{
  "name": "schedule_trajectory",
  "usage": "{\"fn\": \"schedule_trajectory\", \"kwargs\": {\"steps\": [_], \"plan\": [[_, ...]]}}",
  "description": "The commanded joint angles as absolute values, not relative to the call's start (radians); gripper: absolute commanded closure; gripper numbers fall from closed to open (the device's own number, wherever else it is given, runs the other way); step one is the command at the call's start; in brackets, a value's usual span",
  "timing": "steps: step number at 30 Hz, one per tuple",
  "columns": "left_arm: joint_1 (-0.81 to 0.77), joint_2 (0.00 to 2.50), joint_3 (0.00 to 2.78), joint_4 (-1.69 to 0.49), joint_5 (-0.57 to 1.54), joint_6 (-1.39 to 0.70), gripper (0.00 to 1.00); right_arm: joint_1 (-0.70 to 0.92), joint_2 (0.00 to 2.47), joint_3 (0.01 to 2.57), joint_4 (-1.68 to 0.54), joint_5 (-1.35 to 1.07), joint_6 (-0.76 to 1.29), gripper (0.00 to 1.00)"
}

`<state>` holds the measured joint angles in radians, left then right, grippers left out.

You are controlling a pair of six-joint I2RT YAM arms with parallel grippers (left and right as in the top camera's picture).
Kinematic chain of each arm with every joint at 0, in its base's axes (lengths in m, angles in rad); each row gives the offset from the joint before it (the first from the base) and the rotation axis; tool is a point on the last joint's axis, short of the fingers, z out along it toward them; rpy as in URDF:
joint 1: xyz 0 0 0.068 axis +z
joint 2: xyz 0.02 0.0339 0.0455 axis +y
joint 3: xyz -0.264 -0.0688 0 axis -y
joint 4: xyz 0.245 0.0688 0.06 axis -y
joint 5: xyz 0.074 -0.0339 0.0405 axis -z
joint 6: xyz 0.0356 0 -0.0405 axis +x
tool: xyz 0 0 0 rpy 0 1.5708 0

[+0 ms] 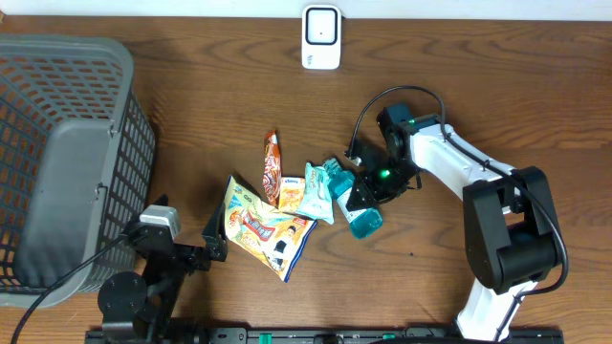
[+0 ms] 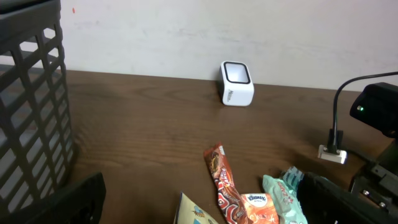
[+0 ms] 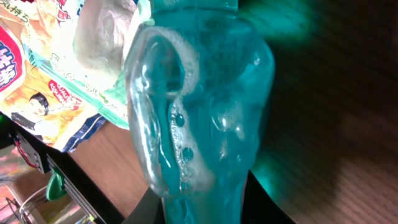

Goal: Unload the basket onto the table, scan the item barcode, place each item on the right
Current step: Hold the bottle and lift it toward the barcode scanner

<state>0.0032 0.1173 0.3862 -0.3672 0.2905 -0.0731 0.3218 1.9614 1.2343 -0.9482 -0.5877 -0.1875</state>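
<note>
The tabletop (image 1: 191,96) carries a grey basket (image 1: 57,162) at 9 o'clock. The right arm (image 1: 478,177) reaches in from 4 o'clock toward the centre. A heap of snack packets (image 1: 273,225) lies mid-table, a little toward 6 o'clock. The teal bottle (image 1: 365,222) is at the heap's 3 o'clock edge, just beside a pale packet, and the right end effector (image 1: 361,196) is clamped on it. The white scanner (image 1: 321,36) stands at 12 o'clock, well apart from the bottle. The left end effector (image 1: 214,239), at 7 o'clock, gapes wide and holds nothing.

Dark wooden table (image 1: 210,96) with grey mesh basket (image 1: 134,124), white scanner (image 1: 320,38), snack packets (image 1: 268,229), teal bottle (image 1: 363,222)
</note>
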Motion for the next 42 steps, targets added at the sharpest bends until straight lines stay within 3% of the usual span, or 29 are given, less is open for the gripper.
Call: {"fn": "schedule_trajectory", "kwargs": {"steps": [1, 33, 38, 40, 41, 42], "plan": [[0.001, 0.121, 0.381, -0.366, 0.306, -0.056, 0.02, 0.321, 1.974, 1.230, -0.938, -0.598, -0.172, 0.91], [0.001, 0.121, 0.381, -0.366, 0.306, -0.056, 0.02, 0.307, 1.974, 1.293, -0.962, -0.596, -0.124, 0.91], [0.001, 0.121, 0.381, -0.366, 0.306, -0.056, 0.02, 0.301, 1.975, 1.300, -0.937, -0.470, -0.124, 0.78], [0.001, 0.121, 0.381, -0.366, 0.306, -0.056, 0.02, 0.302, 1.975, 1.300, -0.929, -0.428, -0.124, 0.66], [0.001, 0.121, 0.381, -0.366, 0.306, -0.056, 0.02, 0.302, 1.975, 1.301, -0.918, -0.417, -0.124, 0.55], [0.001, 0.121, 0.381, -0.366, 0.306, -0.056, 0.02, 0.302, 1.975, 1.301, -0.915, -0.417, -0.124, 0.53]]}}
